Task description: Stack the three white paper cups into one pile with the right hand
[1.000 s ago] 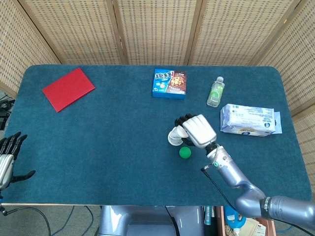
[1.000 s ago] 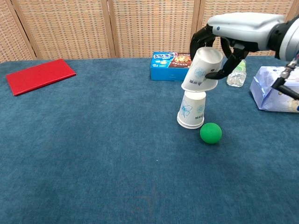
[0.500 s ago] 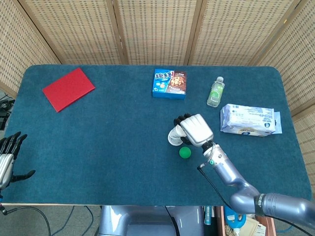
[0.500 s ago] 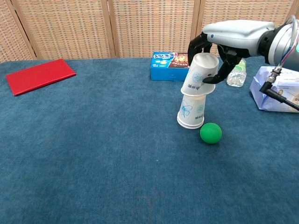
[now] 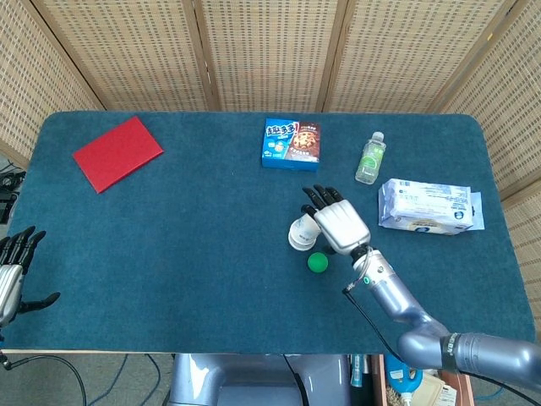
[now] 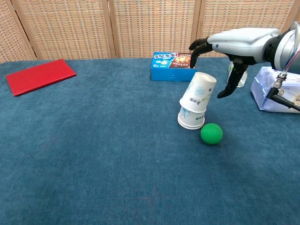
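Note:
A pile of upside-down white paper cups (image 6: pixel 193 107) (image 5: pixel 300 234) stands mid-table; the top cup (image 6: pixel 199 90) sits tilted to the right over the lower one. My right hand (image 6: pixel 228 44) (image 5: pixel 336 220) hovers just above and right of the pile, fingers spread, touching nothing. How many cups are nested in the pile I cannot tell. My left hand (image 5: pixel 12 272) hangs off the table's left edge, fingers apart, holding nothing.
A green ball (image 6: pixel 211 133) lies right beside the pile's base. A blue snack box (image 6: pixel 170 66), a small bottle (image 5: pixel 369 158) and a tissue pack (image 5: pixel 429 205) sit behind and to the right. A red pad (image 5: pixel 117 152) lies far left.
My right hand let go of the top cup and spread its fingers. The cup dropped further over the lower cup and now leans to the right.

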You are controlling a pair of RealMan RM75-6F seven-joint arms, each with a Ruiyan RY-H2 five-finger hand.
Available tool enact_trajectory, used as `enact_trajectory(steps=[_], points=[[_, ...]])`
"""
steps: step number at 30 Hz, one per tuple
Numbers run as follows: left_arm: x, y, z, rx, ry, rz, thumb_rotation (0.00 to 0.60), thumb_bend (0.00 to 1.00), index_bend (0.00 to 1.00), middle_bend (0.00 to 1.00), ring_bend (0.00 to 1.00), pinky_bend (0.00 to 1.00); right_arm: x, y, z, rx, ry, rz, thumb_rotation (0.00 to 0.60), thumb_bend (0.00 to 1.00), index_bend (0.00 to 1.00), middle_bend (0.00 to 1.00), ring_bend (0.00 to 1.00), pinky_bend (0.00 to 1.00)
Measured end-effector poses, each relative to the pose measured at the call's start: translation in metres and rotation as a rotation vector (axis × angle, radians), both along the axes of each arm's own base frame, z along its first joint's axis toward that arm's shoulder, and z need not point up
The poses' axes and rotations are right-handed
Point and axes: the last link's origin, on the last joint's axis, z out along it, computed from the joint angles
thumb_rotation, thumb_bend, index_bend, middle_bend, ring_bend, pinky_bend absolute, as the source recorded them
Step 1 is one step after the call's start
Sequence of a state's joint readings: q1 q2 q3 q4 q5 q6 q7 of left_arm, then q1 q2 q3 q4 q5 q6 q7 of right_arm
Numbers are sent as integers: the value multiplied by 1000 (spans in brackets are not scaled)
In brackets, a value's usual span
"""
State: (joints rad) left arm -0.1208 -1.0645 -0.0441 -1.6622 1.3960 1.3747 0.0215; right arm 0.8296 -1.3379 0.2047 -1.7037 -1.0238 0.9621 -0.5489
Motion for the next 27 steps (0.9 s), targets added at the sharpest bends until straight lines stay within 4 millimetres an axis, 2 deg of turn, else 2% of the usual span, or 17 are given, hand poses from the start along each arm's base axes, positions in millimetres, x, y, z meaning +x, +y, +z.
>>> enact_trajectory(steps=[8, 11, 13, 15, 19, 27], points=[[0, 0, 0, -2, 1, -1, 600, 147, 0, 0, 0, 0, 4, 4, 9, -36, -17, 24, 600, 228, 261, 88, 0, 82], [0, -1, 1, 2, -2, -2, 600, 147, 0, 0, 0, 0, 2, 9, 16, -52, -26, 35, 600, 132, 240, 69, 0, 53], [-1, -1, 2, 9, -9, -2, 600, 147, 0, 0, 0, 0, -5, 15, 24, -74, -34, 40, 600, 33, 203, 36, 0, 15], [-1, -1, 4, 14, -11, -4, 600, 147, 0, 0, 0, 0, -16, 25, 33, -104, -47, 47, 600, 1, 149, 9, 0, 0], [-2, -1, 4, 22, -1, -7, 600, 148, 0, 0, 0, 0, -48, 49, 51, -171, -98, 15, 600, 0, 8, 0, 0, 0], [0, -2, 2, 31, -2, -28, 600, 147, 0, 0, 0, 0, -113, 107, 74, -301, -151, -84, 600, 0, 0, 0, 0, 0]])
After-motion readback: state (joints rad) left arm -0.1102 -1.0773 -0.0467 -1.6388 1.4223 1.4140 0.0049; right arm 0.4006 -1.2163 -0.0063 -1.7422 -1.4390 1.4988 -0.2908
